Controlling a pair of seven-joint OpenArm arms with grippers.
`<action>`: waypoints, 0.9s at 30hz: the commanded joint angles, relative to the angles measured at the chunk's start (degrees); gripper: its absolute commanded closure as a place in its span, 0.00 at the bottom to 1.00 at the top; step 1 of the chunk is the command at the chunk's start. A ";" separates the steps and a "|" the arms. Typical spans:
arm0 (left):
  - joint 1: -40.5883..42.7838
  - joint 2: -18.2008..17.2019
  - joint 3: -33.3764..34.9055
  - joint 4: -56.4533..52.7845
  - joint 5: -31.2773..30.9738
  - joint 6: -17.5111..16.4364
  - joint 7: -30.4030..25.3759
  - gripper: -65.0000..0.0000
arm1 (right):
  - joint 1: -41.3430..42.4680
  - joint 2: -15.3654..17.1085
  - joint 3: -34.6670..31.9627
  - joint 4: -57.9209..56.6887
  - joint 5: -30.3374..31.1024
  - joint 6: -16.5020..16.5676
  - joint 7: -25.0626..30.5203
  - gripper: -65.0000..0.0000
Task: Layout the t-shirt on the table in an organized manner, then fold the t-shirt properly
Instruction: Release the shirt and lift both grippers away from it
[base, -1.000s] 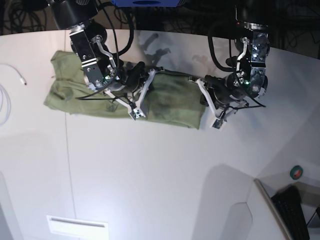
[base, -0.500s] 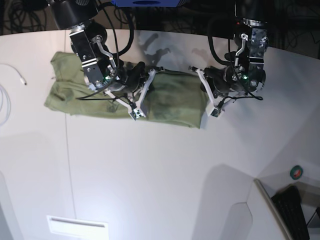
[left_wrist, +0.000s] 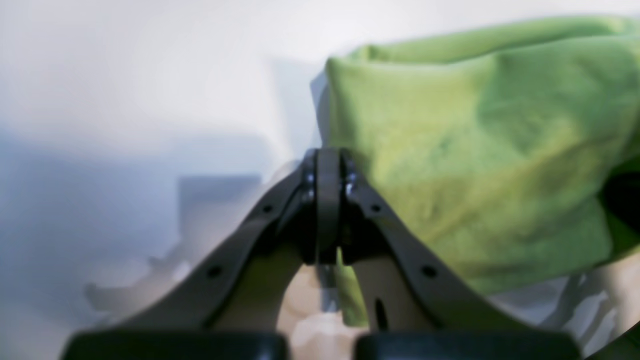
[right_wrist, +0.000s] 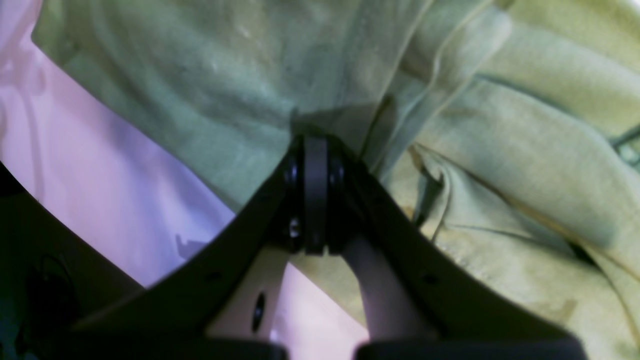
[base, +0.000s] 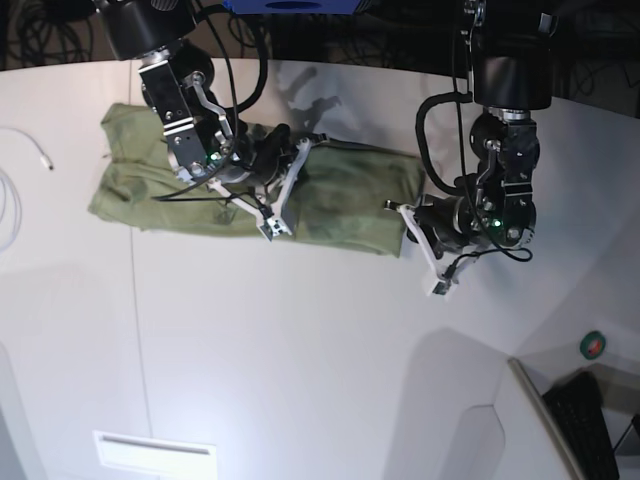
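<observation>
The left end effector (base: 420, 248) now sits off the t-shirt's (base: 340, 200) end, over the bare counter (base: 300, 350), while the cloth's corner there lies spread flatter than before.

One t-shirt (base: 340, 200) lies on one table (base: 300, 370). Two grippers are in view, the left gripper (base: 420, 245) and the right gripper (base: 275, 215). One white cable (base: 25, 140) and one small round green object (base: 593, 345) also show.

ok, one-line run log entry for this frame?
t-shirt: long folded strip on table | right gripper: shut, over shirt middle | left gripper: shut, empty, at shirt's end edge
</observation>
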 joint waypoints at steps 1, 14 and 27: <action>-1.46 -0.20 -0.24 0.61 -0.53 -0.23 -0.78 1.00 | 0.39 -0.07 -0.04 0.55 -0.42 -0.37 -0.51 1.00; 0.74 1.82 0.47 5.01 -0.53 -0.31 -0.78 1.00 | 0.48 -0.07 -0.04 0.55 -0.42 -0.37 -0.60 1.00; -1.02 2.43 0.29 3.07 -0.53 -0.31 -7.20 1.00 | 0.39 -0.07 -0.13 0.55 -0.42 -0.37 -0.69 1.00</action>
